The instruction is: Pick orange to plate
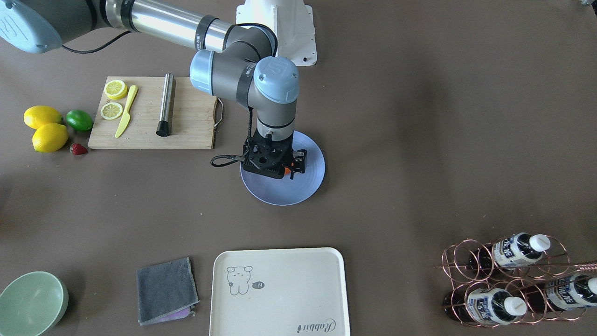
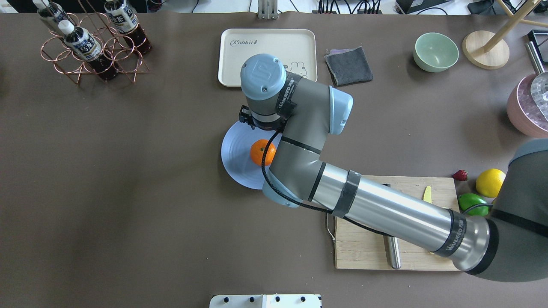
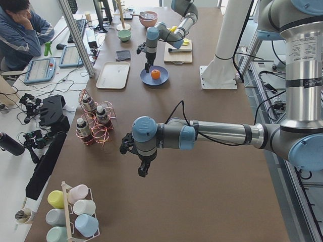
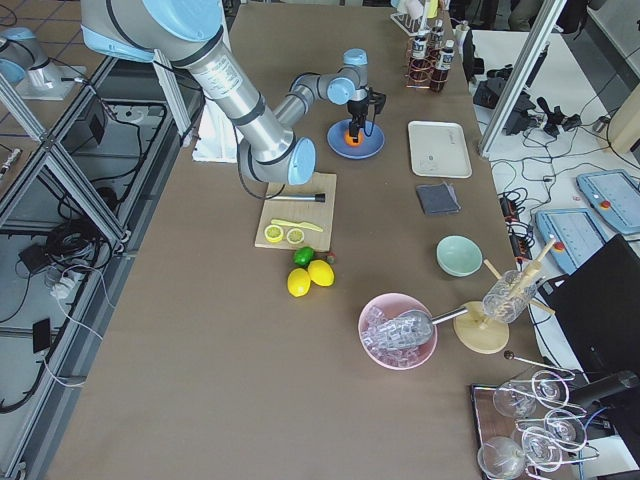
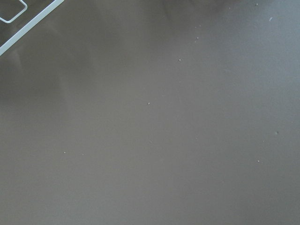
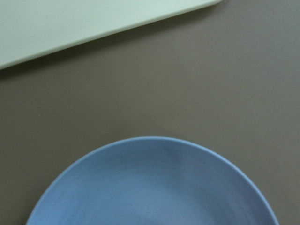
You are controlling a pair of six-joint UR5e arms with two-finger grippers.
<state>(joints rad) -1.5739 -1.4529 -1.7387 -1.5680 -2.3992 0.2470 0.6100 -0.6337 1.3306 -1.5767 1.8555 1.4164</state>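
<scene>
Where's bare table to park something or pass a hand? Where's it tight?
Free: the wide stretch between the bottle rack and the plate, down to the robot's edge. Also the band between the cutting board and the grey cloth and bowl. Tight: the plate, taken up by the orange and the right arm above.

- Orange [image 1: 288,171]: front view shows only a sliver under the right gripper [image 1: 291,164]; overhead, the arm and cable cover its right side.
- Right gripper fingers: hidden by the wrist, spread unreadable.
- Left gripper [image 3: 143,170]: seen only in the side view, empty, but too small to judge whether open or closed.
- Plate [image 6: 154,187]: cut by the wrist view's lower edge.
- Tray [image 1: 289,289]: cut by the front view's bottom edge.
</scene>
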